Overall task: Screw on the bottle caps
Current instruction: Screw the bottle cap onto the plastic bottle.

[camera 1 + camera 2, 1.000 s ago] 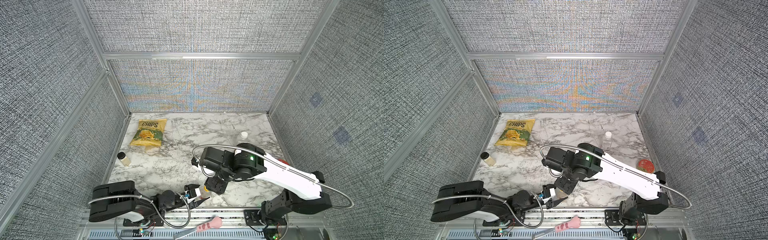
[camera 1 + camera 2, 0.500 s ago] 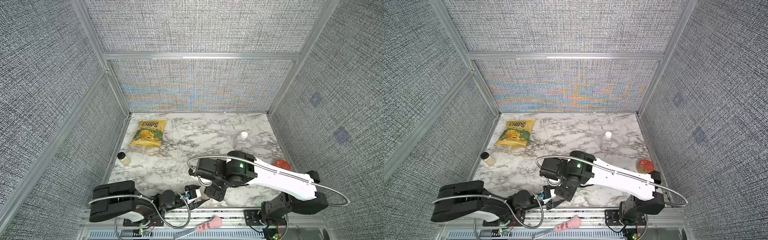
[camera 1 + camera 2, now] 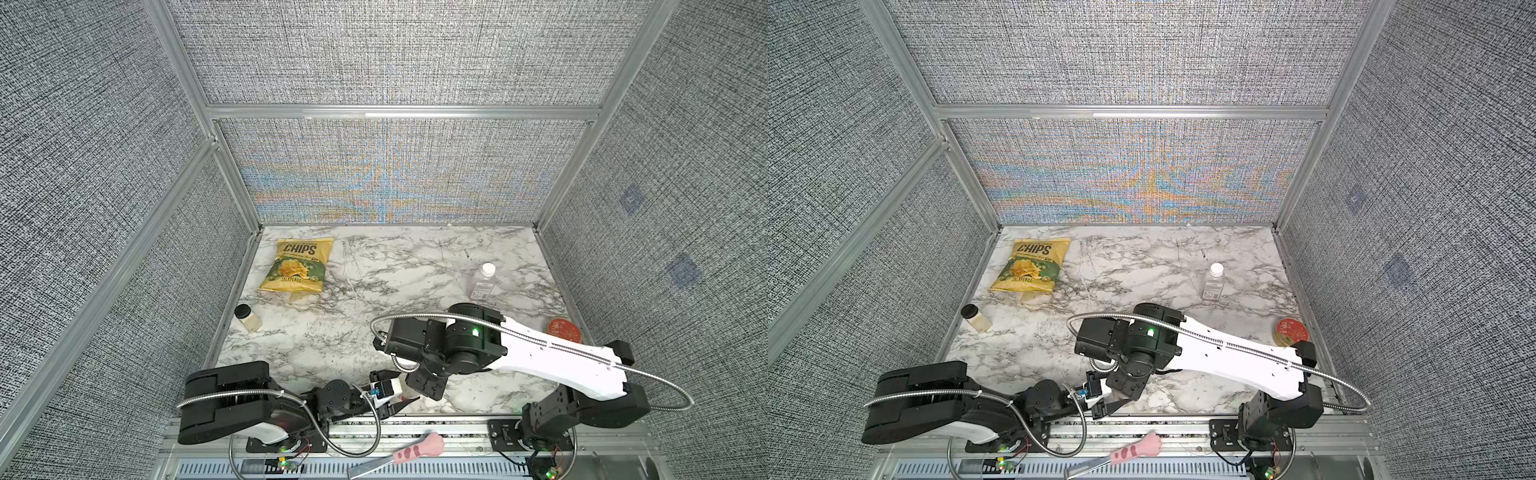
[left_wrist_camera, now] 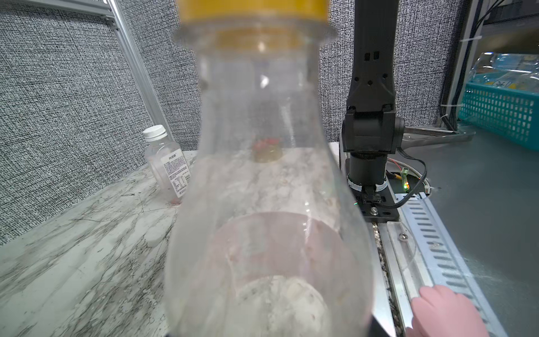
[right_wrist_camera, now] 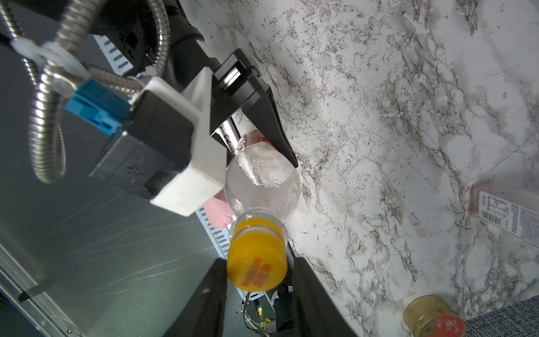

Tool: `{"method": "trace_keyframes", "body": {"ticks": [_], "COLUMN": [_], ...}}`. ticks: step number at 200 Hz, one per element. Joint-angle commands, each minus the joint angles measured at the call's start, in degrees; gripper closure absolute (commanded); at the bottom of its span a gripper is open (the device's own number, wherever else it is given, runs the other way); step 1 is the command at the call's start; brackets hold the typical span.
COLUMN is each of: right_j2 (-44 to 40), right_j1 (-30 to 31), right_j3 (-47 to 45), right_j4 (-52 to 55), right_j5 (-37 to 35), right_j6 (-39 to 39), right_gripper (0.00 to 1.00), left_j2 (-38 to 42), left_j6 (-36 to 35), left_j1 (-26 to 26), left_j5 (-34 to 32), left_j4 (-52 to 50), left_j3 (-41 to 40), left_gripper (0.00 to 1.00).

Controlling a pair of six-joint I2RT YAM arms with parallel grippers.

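My left gripper point(image 3: 397, 401) is shut on the taller clear bottle point(image 4: 268, 204) at the table's front edge and holds it tilted. One of its black fingers point(image 5: 275, 128) presses the bottle's side next to the red label. The orange-yellow cap point(image 5: 256, 262) sits on the bottle's neck, also seen as the orange-yellow cap point(image 4: 253, 8). My right gripper point(image 5: 256, 271) reaches down over it, with a black finger point(image 5: 309, 286) on each side of the cap, closing on it. The shorter pink-tinted bottle point(image 3: 482, 284) stands at the back right, and the white cap point(image 3: 488, 269) is on it.
A yellow chips bag point(image 3: 297, 266) lies at the back left. A small jar with a black lid point(image 3: 248, 318) stands by the left wall. A red-lidded tin point(image 3: 564, 330) sits by the right wall. A pink-handled tool point(image 3: 415, 453) lies on the front rail.
My right arm has swung toward the front edge and come down over the bottle's neck. Its jaws have narrowed around the orange-yellow cap. The left gripper and its bottle have stayed put.
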State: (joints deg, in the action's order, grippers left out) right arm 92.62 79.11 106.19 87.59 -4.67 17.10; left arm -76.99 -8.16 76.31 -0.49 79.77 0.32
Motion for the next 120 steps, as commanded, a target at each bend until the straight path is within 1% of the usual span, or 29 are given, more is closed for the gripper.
{"method": "trace_keyframes", "body": {"ticks": [1, 68, 102, 106, 120], "right_j2": [-0.2, 0.9, 1.7, 1.6, 1.5], "right_j1": [0.0, 0.0, -0.3, -0.3, -0.5], "right_j3": [-0.1, 0.6, 1.5, 1.5, 1.3], "right_j4": [0.2, 0.4, 1.6, 1.5, 1.6], "right_j5": [-0.8, -1.7, -4.9, -5.1, -6.0], "right_j6": [0.0, 0.6, 2.3, 2.3, 2.6], "right_gripper": [0.61, 0.67, 0.71, 0.71, 0.71], "left_j2": [0.1, 0.0, 0.1, 1.8, 2.3], "left_j6": [-0.4, -0.4, -0.4, -0.4, -0.3], "left_j1": [-0.1, 0.0, -0.1, -0.1, 0.0], "left_j5": [-0.4, -1.1, -2.4, -2.4, -2.8], "left_j4": [1.0, 1.7, 1.8, 1.7, 1.6], "left_j3": [-0.3, -0.2, -0.2, -0.2, -0.1], "left_gripper": [0.46, 0.46, 0.46, 0.46, 0.46]}}
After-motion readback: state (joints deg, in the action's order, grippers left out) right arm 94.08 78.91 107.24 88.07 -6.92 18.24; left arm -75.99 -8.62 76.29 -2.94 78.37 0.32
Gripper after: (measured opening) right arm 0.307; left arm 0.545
